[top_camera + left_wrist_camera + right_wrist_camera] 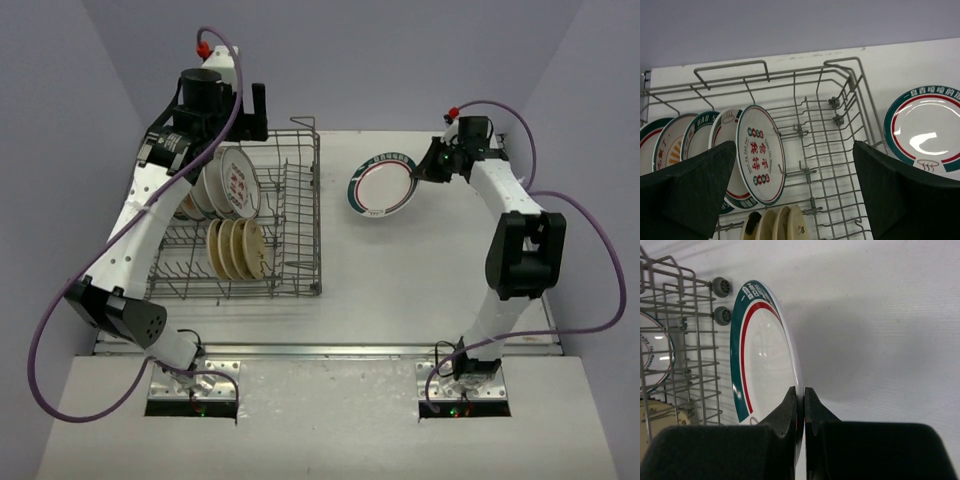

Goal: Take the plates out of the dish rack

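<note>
Right claw (800, 392) tight on plate (765, 355) rim, left claw (794, 145) agape.

My gripper (794, 145) gapes wide facing the dish rack (840, 100); banded plates (760, 155) stand in its left end, a lone plate (927, 127) beyond its right side.

dish rack (316, 215): one sitting at left | banded plates (760, 155): five standing in it | sixth plate (381, 186): one hanging in the right claw (800, 400) | tan plates (238, 248): four standing at its near side
</note>
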`<state>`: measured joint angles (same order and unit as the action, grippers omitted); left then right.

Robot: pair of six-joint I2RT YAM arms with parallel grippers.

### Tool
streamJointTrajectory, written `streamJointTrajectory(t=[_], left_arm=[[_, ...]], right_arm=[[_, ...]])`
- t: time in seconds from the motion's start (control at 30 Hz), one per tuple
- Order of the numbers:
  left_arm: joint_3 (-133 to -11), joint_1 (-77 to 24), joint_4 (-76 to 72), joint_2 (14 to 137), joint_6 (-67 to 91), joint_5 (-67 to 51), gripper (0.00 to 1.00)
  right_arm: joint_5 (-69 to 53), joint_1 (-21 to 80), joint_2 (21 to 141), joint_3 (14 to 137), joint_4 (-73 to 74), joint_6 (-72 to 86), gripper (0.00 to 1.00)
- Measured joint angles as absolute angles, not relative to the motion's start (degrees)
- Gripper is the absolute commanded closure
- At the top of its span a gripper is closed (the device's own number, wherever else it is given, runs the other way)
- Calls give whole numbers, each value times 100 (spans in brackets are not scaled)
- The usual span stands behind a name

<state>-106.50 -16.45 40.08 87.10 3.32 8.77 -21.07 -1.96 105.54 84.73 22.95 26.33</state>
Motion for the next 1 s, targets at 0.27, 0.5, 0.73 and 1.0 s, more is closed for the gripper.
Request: streamJointTrajectory(t=[0.27,0.5,0.73,1.0], left_arm=[[-10350,-1448,4303,9147,534,1477,25],[-10266,-1113,4378,9374,664,1885,41],[-9809,-1100,4486,9546,819,1990,50],[-9404,-1070,4591,9546,1109,1990,53]], right_arm=[[-2193,-163,12093,8994,1885,2910,100],[-2259,-163,12720,9473,1656,3009,96],[-1965,-152,12836,9603,1676,2991,20],[-1551,-152,12835,9579,1872,3002,1]])
